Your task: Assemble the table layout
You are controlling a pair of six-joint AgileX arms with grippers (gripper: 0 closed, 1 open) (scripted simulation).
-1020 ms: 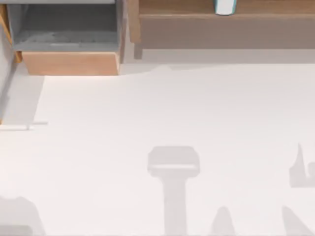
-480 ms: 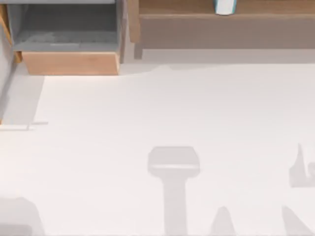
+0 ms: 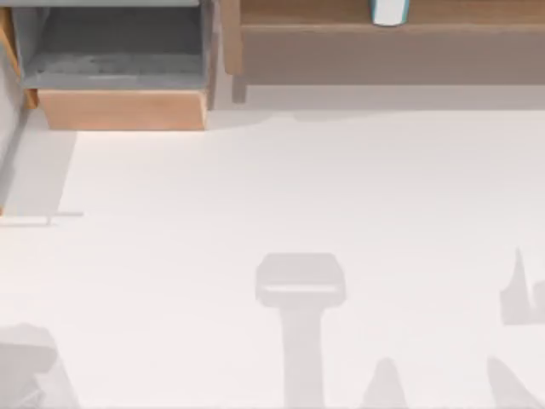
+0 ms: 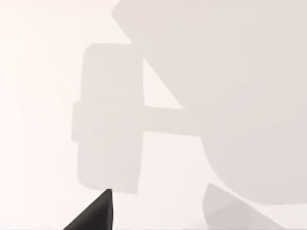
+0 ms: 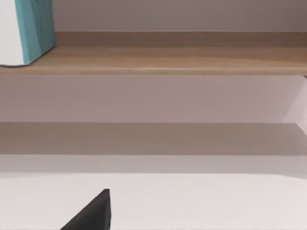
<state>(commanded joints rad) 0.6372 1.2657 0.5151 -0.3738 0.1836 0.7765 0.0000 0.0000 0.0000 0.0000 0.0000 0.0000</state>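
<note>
White table (image 3: pixel 298 187) being crossed by shadows, wood drawer (image 3: pixel 119 72) and shelf (image 3: pixel 383 30) being seen behind, teal-white box (image 5: pixel 26 31) being borne on shelf, claw states cannot be told.

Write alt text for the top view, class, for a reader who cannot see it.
A broad white table seen from above, carrying grey shadows near its lower edge. At the far left stands a light-wood drawer unit, pulled open to show its grey inside. To its right runs a long brown shelf with a white and teal object on it.
</note>
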